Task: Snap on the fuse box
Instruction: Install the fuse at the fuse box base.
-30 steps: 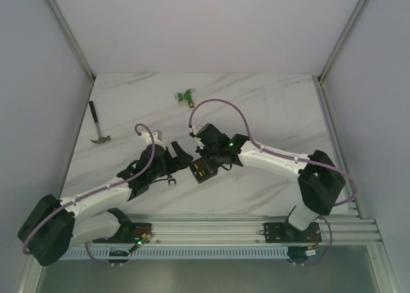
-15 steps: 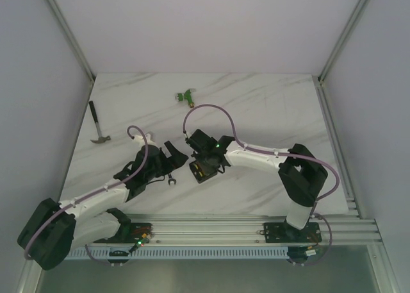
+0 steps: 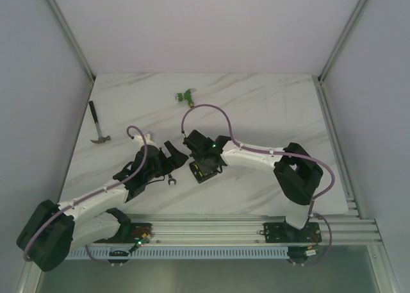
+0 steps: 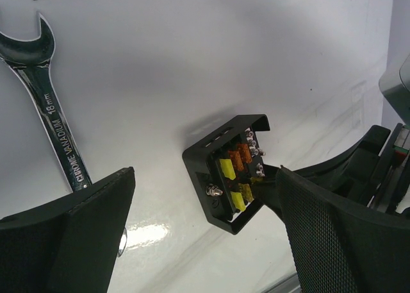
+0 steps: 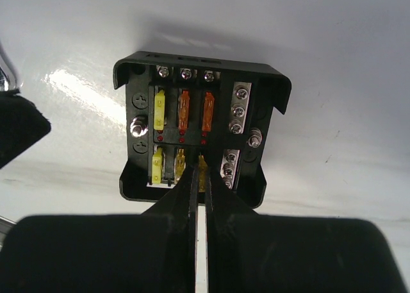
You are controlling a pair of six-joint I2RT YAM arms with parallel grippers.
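Note:
The fuse box (image 3: 206, 174) is a small black square box lying on the white table with its top open. Orange and yellow fuses show inside it (image 5: 198, 120). No clear lid is in view. My right gripper (image 3: 200, 165) is over the box, and its tips (image 5: 199, 168) are nearly together on a yellow fuse (image 5: 203, 175) in the near row of slots. My left gripper (image 3: 177, 154) is open and empty, just left of the box. In the left wrist view the box (image 4: 218, 155) lies between and beyond its fingers (image 4: 96, 209).
An 18 mm wrench (image 4: 57, 126) lies on the table by the left gripper, also in the top view (image 3: 170, 179). A hammer (image 3: 98, 123) lies at the far left. A green connector (image 3: 186, 97) lies at the back. The rail (image 3: 224, 229) runs along the near edge.
My right gripper has come down over the fuse box and its elbow has swung in. My left gripper has drawn back a little to the left, away from the box.

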